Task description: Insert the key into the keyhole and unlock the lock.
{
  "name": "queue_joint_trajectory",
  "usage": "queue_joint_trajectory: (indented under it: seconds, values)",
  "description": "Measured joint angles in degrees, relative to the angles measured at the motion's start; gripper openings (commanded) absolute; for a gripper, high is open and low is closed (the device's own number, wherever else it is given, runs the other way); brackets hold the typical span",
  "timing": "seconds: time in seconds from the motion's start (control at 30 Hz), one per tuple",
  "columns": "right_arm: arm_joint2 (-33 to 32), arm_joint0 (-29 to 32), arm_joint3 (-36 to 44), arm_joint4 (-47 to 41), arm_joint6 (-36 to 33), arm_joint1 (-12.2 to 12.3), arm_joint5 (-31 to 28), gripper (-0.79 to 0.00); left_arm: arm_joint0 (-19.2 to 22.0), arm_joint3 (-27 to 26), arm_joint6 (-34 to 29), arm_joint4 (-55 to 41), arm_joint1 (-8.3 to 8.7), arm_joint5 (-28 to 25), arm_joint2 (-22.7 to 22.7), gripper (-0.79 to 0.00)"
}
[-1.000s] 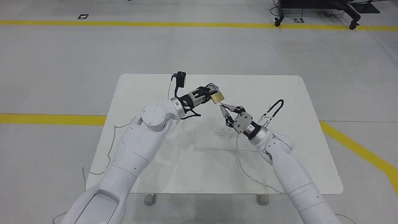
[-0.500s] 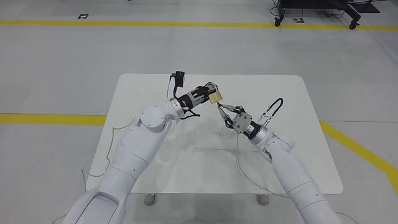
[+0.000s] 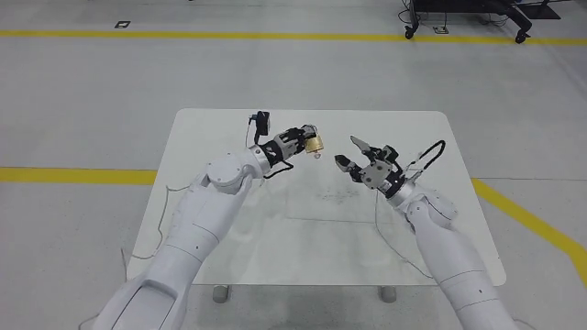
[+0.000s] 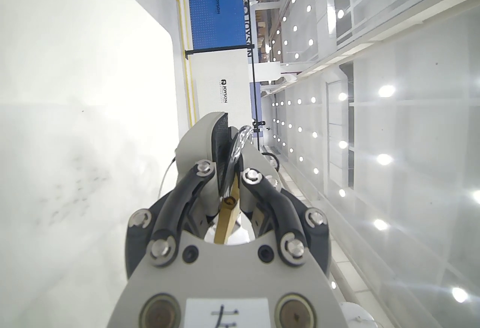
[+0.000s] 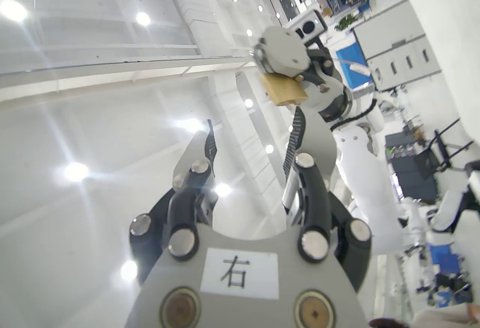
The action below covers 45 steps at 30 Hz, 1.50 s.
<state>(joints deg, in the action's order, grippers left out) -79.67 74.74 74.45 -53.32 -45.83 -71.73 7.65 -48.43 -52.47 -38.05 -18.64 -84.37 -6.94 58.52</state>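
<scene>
Left gripper (image 4: 230, 146): closed flat on the lock (image 4: 226, 220), which it holds in the air above the far middle part of the table (image 3: 229, 147).
Right gripper (image 5: 255, 127): fingers spread wide, with nothing between them.
Key relation: the lock (image 5: 283, 91) is ahead of the open right fingers and apart from them. The two grippers face each other over the table.
Long axis: it seems to run roughly across the left fingers, with the silver shackle (image 4: 240, 140) at the tips. The brass body sticks out of the grip on the side toward the right gripper.
Nearer arm: the left one has the lock. The right one is free, and I judge it has let go of the key.
Hard to see: the key is small, but it seems to sit in the lock. The left fingers cover a part of the shackle.
</scene>
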Motion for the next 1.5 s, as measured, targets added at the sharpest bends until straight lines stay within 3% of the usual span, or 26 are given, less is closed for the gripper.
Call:
queue_joint_trajectory:
  seconds: [0.07,0.2,0.4,0.73,0.77,0.83,0.87,0.9,1.2,1.5]
  values:
    - [-3.7,1.6,2.5,5.8,2.0,0.9,-5.0,0.000,0.6,0.7,-0.9,1.0,-0.26,2.9,-1.3,-0.785]
    - [-7.5,3.9,6.2,14.8,4.3,1.7,-10.2,0.000,2.2,2.1,-2.5,4.6,-0.93,7.8,-4.7,-0.785]
    - [-7.1,3.7,5.7,12.3,4.1,1.7,-9.5,0.000,6.1,5.2,-5.7,10.1,-2.87,14.1,-11.4,-0.785]
    - [-7.1,3.7,5.7,12.4,4.1,1.7,-9.6,0.000,12.3,16.2,-5.2,16.1,-8.86,18.0,-22.4,-0.785]
    - [-7.1,3.7,5.7,12.4,4.1,1.7,-9.6,0.000,12.6,17.0,-5.0,16.4,-9.29,17.7,-22.9,-0.585]
    - [-7.1,3.7,5.7,12.4,4.1,1.7,-9.6,0.000,13.1,18.9,-5.0,15.9,-10.16,16.8,-23.4,-0.296]
    - [-7.1,3.7,5.7,12.4,4.1,1.7,-9.6,0.000,13.3,19.6,-5.0,15.8,-10.47,16.5,-23.5,-0.037]
    - [-7.1,3.7,5.7,12.4,4.1,1.7,-9.6,0.000,13.5,20.3,-5.0,15.8,-10.74,16.2,-23.7,0.000]
    - [-7.1,3.7,5.7,12.4,4.1,1.7,-9.6,0.000,15.7,24.8,-4.7,13.7,-11.75,14.7,-21.9,0.000]
    - [-8.7,4.1,6.1,10.6,7.1,1.7,-10.3,0.000,17.8,21.6,0.8,15.7,-9.27,5.7,-17.1,0.000]
